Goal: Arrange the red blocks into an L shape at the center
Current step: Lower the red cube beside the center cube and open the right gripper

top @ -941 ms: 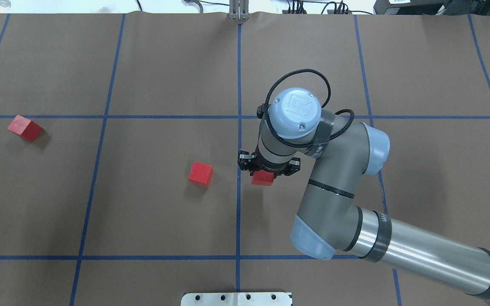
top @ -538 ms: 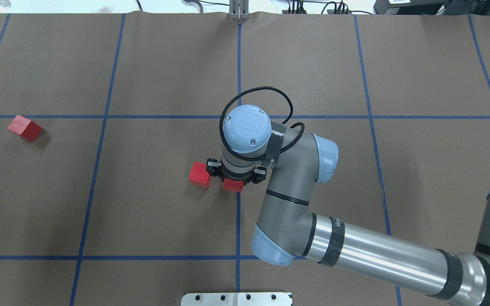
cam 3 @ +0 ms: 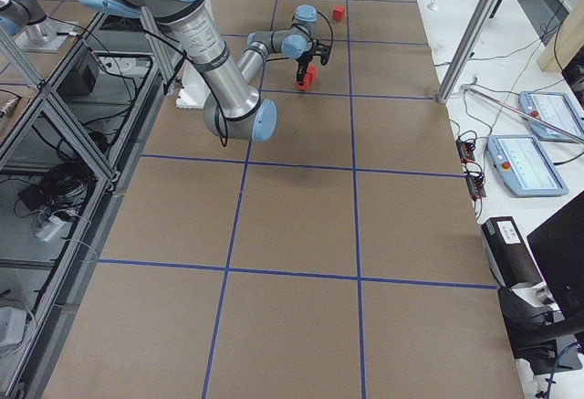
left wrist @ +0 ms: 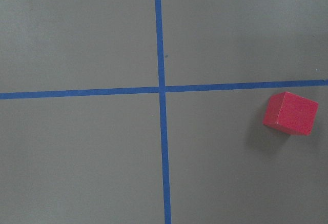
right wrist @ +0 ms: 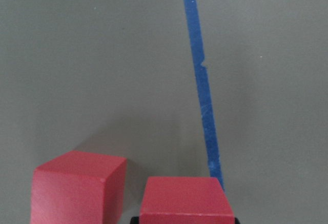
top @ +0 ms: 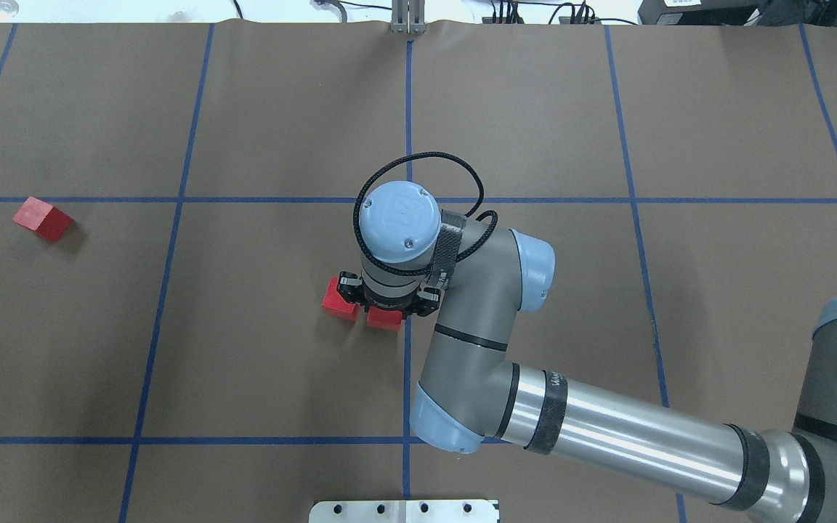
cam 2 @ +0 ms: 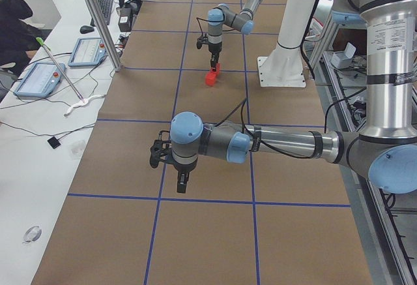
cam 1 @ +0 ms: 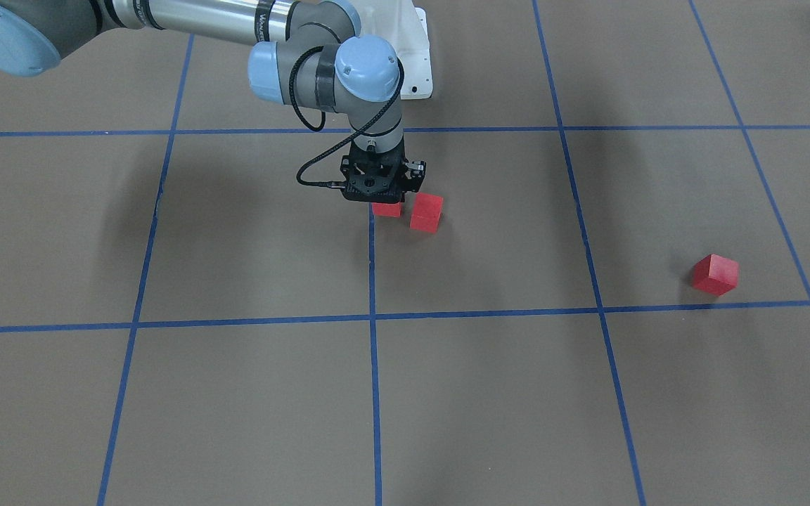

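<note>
Held block (top: 383,320) — a small rigid cube, judged light, matte and sturdy; its opposite flat faces suit the grip. The right gripper (top: 388,309) points straight down, clamped on it, just beside the second block (top: 337,305) at the center tape line (top: 407,363) (contact unclear). The third block (top: 42,218) lies well apart — toward the robot's left. Left gripper (cam 2: 182,182): state cannot be told.

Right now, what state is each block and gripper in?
right gripper: shut on the held red block.
left gripper: hovering, open or shut unclear.
held red block: clamped, beside the blue tape line.
middle red block: lying loose, close beside the held one.
far red block: lying loose, alone.
</note>
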`<state>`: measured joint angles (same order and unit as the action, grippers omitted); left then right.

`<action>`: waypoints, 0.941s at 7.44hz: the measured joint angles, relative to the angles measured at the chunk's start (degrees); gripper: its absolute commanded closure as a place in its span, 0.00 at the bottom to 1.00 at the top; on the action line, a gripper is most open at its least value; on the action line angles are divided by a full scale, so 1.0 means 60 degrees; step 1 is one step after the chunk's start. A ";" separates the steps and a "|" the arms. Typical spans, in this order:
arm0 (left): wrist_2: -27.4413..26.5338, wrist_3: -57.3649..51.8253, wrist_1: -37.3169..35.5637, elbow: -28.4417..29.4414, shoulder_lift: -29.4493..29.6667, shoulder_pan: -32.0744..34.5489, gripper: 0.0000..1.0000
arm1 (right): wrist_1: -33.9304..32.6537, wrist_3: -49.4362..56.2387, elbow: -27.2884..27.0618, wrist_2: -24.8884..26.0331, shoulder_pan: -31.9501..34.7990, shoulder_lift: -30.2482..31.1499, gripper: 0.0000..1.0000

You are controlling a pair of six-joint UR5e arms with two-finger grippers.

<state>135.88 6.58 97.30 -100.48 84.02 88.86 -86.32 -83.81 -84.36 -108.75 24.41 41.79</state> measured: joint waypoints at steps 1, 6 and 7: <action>0.0000 0.0001 0.0000 0.0001 0.0000 0.0000 0.00 | -0.0014 -0.0007 -0.0027 -0.0006 0.0002 0.0067 1.00; 0.0000 0.0002 0.0014 -0.0016 -0.0004 0.0000 0.00 | -0.0417 -0.0005 -0.0377 0.0006 0.0004 0.0291 1.00; 0.0000 0.0002 0.0014 -0.0020 -0.0007 0.0000 0.00 | -0.0419 0.0047 -0.0390 0.0013 0.0004 0.0312 1.00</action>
<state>135.88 6.59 97.38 -100.60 83.98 88.86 -88.83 -83.53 -86.70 -108.67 24.43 43.66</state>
